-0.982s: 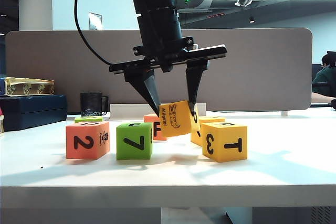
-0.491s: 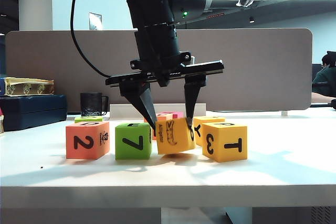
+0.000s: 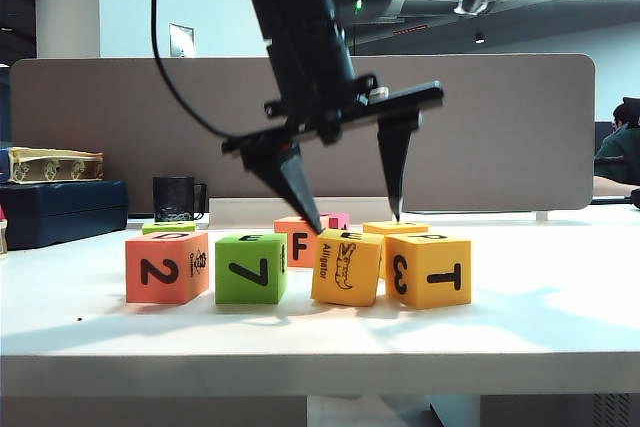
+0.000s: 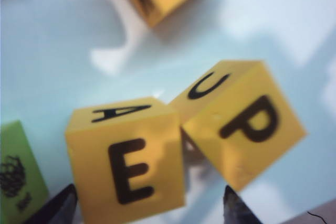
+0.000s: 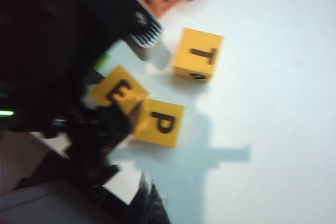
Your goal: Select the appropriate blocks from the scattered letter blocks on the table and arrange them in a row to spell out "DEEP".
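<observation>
A: White bench (image 3: 560,327), grey partition behind, a mug and boxes at the far left. What's in the row?

B: From the left: salmon 2 block (image 3: 165,267), green 7 block (image 3: 252,268), Alligator block (image 3: 346,266), then the 3/T block (image 3: 428,270). The F block (image 3: 298,241) sits behind, between the 7 and the Alligator one.

A: And the left gripper (image 3: 352,219)?

B: Hovering just above the Alligator block, fingers spread wide, holding nothing. One fingertip (image 3: 312,222) looks close to the block's top corner; the other hangs over the block behind. From the left wrist, that block shows E upward, and its neighbour shows P.

A: The right gripper (image 5: 149,203)?

B: Off to the side above the bench, fingers closed and empty, I judge; only a dark tip shows in its own view.

A: What could go wrong?

B: The Alligator block sits skewed, its corner touching the P block. If the near fingertip clips it while lifting, the block could twist further and nudge its neighbour. The gap to the 7 is also uneven, so the row may need straightening.
</observation>
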